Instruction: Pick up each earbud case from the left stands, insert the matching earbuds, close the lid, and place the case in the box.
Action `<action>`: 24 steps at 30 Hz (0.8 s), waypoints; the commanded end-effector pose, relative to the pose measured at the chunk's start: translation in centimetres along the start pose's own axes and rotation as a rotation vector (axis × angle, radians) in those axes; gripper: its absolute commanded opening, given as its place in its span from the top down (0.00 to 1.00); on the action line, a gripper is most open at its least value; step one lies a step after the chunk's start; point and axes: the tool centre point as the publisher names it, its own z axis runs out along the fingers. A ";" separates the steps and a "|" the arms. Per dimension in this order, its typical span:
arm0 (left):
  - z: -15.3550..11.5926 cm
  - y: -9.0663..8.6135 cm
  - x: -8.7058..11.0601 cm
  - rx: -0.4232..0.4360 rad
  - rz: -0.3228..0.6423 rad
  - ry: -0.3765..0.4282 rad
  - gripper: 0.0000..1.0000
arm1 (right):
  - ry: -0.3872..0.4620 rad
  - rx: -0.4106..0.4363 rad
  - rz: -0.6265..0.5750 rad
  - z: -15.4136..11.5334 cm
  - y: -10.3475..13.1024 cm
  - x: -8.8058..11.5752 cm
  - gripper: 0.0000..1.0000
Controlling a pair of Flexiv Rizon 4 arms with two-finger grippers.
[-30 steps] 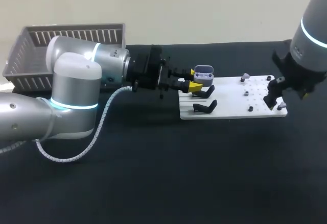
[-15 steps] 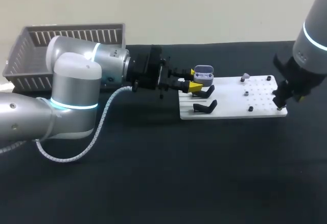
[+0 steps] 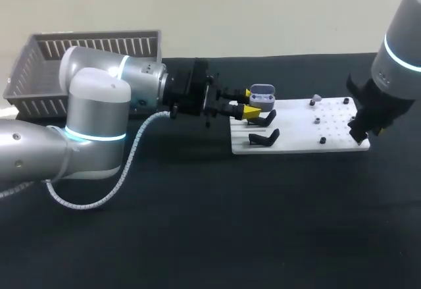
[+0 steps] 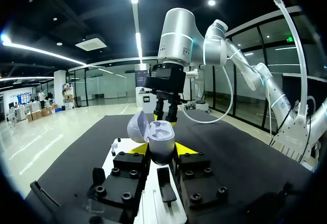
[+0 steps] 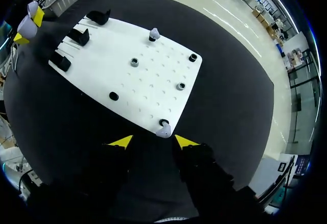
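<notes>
A lavender earbud case (image 3: 262, 93) with its lid open is held over the left end of the white board (image 3: 299, 137); my left gripper (image 3: 246, 103) is shut on it. In the left wrist view the case (image 4: 156, 141) sits between the yellow tips, its two sockets showing. My right gripper (image 3: 358, 131) hangs over the board's right near corner. In the right wrist view a pale earbud (image 5: 163, 130) stands on a black holder at that corner, just ahead of my right gripper (image 5: 153, 141), whose fingers stand apart without touching it. A second earbud (image 5: 154, 33) stands at the board's far edge.
Black stands (image 3: 264, 137) sit on the board's left part, small black posts (image 5: 134, 61) on its right part. A grey slatted basket (image 3: 39, 72) stands at the back left. The table is black cloth.
My right gripper has shifted over the board's right corner and its fingers have drawn closer together. The left arm and the case have not moved.
</notes>
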 end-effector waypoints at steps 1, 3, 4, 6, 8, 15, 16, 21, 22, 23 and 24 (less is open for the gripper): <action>0.0 0.0 0.1 -0.002 0.001 -0.001 1.00 | 0.007 0.003 0.000 0.6 -0.1 -0.2 0.54; 0.0 0.0 0.1 -0.002 0.001 -0.001 1.00 | 0.010 0.005 0.000 0.7 -0.2 -0.1 0.55; 0.0 0.0 0.1 -0.002 0.001 -0.001 1.00 | 0.011 0.006 0.000 0.8 -0.2 -0.1 0.55; 0.0 0.0 0.1 -0.002 0.001 -0.001 1.00 | 0.011 0.007 0.001 0.9 -0.4 -0.1 0.55; 0.0 0.0 0.1 -0.002 0.001 -0.001 1.00 | 0.008 0.010 0.005 1.1 -0.5 -0.1 0.55; 0.0 0.0 0.1 -0.002 0.001 -0.001 1.00 | 0.001 0.028 0.011 1.5 -1.1 -0.4 0.59; 0.0 0.0 0.1 -0.002 0.001 -0.001 1.00 | 0.001 0.029 0.012 1.6 -1.2 -0.4 0.59; 0.0 0.0 0.1 -0.002 0.001 -0.001 1.00 | -0.002 0.029 0.015 1.8 -1.4 -0.7 0.60; 0.0 0.0 0.1 -0.002 0.001 -0.001 1.00 | -0.002 0.029 0.015 1.9 -1.4 -0.7 0.60; 0.0 0.0 0.1 -0.002 0.001 -0.001 1.00 | -0.001 0.028 0.015 2.0 -1.4 -0.8 0.61; 0.0 0.0 0.1 -0.002 0.001 -0.001 1.00 | 0.000 0.027 0.014 2.1 -1.4 -0.8 0.61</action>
